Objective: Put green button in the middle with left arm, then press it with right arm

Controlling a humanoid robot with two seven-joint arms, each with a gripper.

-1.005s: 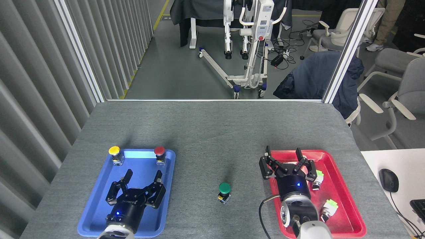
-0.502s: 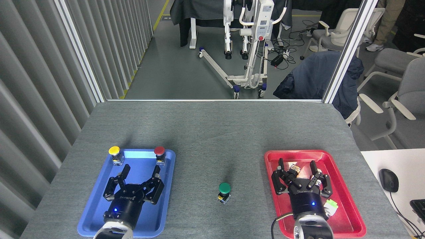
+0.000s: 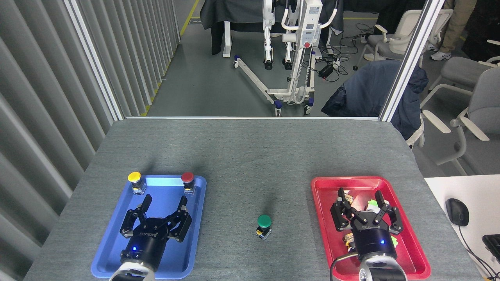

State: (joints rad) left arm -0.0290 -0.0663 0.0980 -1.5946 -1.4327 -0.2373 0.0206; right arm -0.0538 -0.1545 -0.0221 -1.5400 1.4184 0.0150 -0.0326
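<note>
Table: a grey, felt-like textured tabletop (image 3: 250, 156) fills the near half of the view, with a workshop floor and grey chairs beyond its far edge.
Green button: a small push-button with a dark green round cap on a tiny black-and-metal base (image 3: 264, 226) stands upright on the bare middle of the table, between the two trays and touching neither.
Left arm: the black claw-fingered left gripper (image 3: 163, 202) hangs over the blue plastic tray (image 3: 195, 234) at near left — its fingers are spread wide with nothing between them, and a blue light glows on its wrist.
Right arm: the black claw-fingered right gripper (image 3: 361, 195) hangs over the red plastic tray (image 3: 324, 222) at near right — fingers spread wide, holding nothing.
Blue tray contents: a yellow-capped button (image 3: 134, 181) and a red-capped button (image 3: 188, 182) stand at its far corners.
Red tray contents: small lime-topped white switches (image 3: 373, 203) lie partly hidden under the right gripper.
</note>
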